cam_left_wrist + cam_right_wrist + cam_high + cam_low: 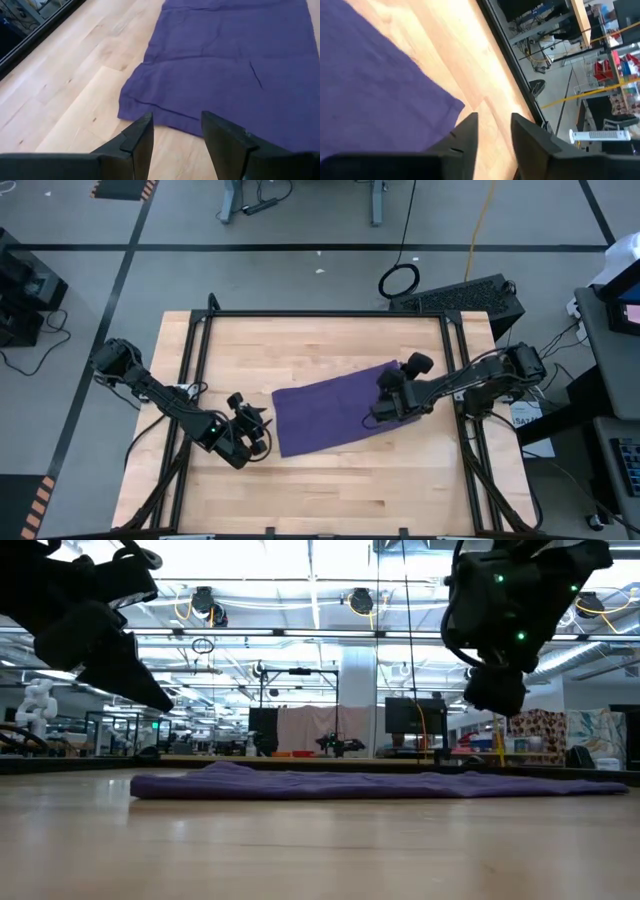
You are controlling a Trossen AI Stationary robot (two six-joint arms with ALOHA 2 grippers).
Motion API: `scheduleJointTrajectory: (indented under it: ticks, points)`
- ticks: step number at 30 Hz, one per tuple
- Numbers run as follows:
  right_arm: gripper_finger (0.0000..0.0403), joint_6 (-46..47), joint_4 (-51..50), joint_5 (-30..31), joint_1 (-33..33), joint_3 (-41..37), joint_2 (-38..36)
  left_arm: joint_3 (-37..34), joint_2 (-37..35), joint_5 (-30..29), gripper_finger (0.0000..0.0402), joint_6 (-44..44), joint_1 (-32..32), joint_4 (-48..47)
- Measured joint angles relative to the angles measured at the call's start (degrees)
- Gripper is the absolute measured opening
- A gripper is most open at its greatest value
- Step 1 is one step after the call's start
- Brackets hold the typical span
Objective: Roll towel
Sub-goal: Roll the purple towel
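Pale wooden tabletop [330, 490] lay bare all round my work, with black frame rails [320, 314] along its sides. My left gripper [252, 432] hovered just beside the towel's left edge, fingers [140, 137] parted with a moderate gap and holding nothing. My right gripper [392, 402] hung over the towel's opposite end, its fingers [467, 131] also apart and empty, above the corner there. Between them the towel [335, 418] lay flat and spread, slightly askew, near the table's middle and touching only wood. I judged the rolling had not begun; this was the approach to the first grasp. Next I would need to drop onto one long edge, pinch it, and turn it over itself. Open board around the cloth gave room to roll, well clear of the rails.
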Motion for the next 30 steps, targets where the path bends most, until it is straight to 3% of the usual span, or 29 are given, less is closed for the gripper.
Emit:
scheduleJointTrajectory:
  ticks: [7,13,16,19,24,27,30]
  points:
    - [0.0169,12.9,-17.4,-4.5,5.6,9.3,-0.4,0.0,0.1,1.4,0.0170,0.1,0.0,2.2]
    - [0.0171,22.3,-14.2,-6.3,15.3,10.9,-1.6,0.0,0.9,2.6,0.0170,4.7,0.0,8.5]
    - [0.0167,26.0,-5.8,-5.3,19.7,7.7,-1.6,0.0,2.5,2.9,0.0170,10.3,0.2,13.9]
    - [0.0151,26.5,10.7,-1.2,22.3,2.0,-1.6,0.0,5.3,4.4,0.0170,16.5,1.5,20.0]
    - [0.0106,13.4,40.2,4.3,22.0,-7.0,-1.5,0.0,11.3,11.9,0.0155,27.1,5.8,36.5]
    - [0.0072,7.3,49.3,6.0,19.4,-11.6,-1.5,0.0,15.0,16.9,0.0129,28.6,8.2,41.7]
    - [0.0035,7.3,58.2,6.0,16.9,-17.8,-1.5,0.0,17.6,18.4,0.0100,24.8,9.6,39.7]
